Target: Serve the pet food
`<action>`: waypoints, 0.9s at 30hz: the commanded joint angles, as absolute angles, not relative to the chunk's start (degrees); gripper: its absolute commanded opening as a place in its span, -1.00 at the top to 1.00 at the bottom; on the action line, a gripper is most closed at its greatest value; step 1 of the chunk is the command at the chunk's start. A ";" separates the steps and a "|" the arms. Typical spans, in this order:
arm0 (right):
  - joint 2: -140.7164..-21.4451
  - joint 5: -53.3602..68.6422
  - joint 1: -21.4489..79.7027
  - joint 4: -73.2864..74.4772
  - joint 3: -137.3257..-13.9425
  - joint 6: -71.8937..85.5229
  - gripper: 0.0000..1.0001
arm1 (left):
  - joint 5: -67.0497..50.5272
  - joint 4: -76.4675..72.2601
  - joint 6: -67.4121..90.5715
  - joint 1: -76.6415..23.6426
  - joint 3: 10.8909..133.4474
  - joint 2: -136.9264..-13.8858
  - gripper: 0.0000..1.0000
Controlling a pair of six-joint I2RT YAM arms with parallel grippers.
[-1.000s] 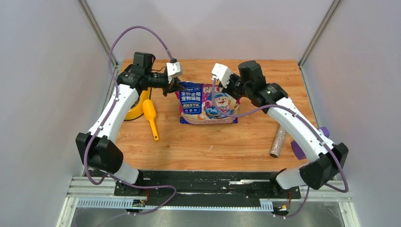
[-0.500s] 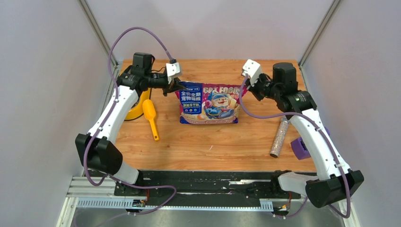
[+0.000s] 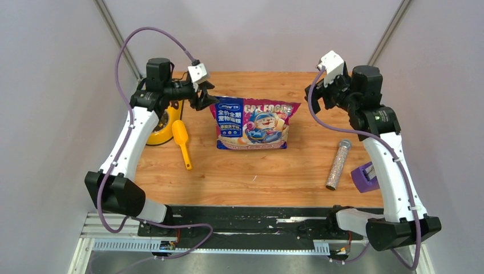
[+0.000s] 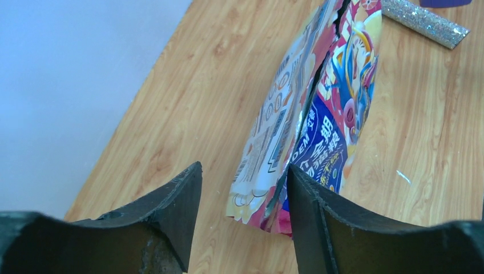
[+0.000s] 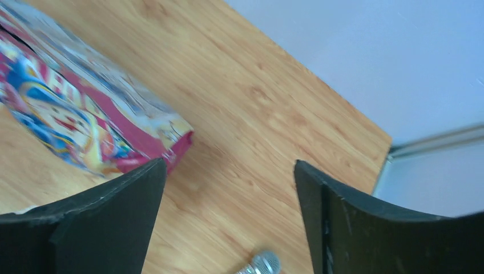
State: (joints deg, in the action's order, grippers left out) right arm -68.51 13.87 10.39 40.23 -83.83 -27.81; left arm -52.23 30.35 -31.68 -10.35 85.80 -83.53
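The pet food bag (image 3: 254,123), glossy pink, blue and white with a cartoon cat, stands upright mid-table with its top edge up. A dark slit runs along that edge in the left wrist view, where the bag (image 4: 311,120) stretches away from me. No kibble shows. My left gripper (image 3: 202,97) hovers open just off the bag's top left corner, and that corner sits beyond the gap between the left gripper's (image 4: 244,177) fingers. My right gripper (image 3: 315,94) is open, well right of the bag's top right corner. The right wrist view has the bag (image 5: 74,125) left of that open gripper (image 5: 228,168).
A yellow scoop (image 3: 182,140) lies left of the bag. Beside it, a yellow bowl (image 3: 162,123) is partly under my left arm. A slim speckled tube (image 3: 338,164) lies at the right, with a purple object (image 3: 365,177) next to it near the table edge.
Both grippers have let go of the bag's top corners and opened. The right arm swung away to the right and the left drew back left. The bag stands where it was.
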 commanded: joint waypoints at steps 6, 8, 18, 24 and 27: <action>-77.77 41.14 12.69 37.08 -98.69 -11.38 -0.76 | -55.94 39.97 -31.47 -7.37 89.06 -80.83 -0.26; -80.50 41.73 16.24 36.01 -100.25 -11.44 -0.76 | -58.16 42.15 -33.98 -7.30 88.85 -80.82 -0.27; -96.89 47.02 28.62 36.23 -113.09 -11.01 -0.29 | -61.24 41.23 -32.55 -7.29 88.75 -82.87 0.03; -101.60 46.22 32.26 36.41 -114.18 -13.46 -0.37 | -60.38 36.87 -31.15 -7.39 87.04 -83.39 0.14; -103.50 44.97 33.46 36.30 -115.72 -13.71 -0.28 | -61.25 34.14 -30.67 -7.30 86.05 -83.64 0.27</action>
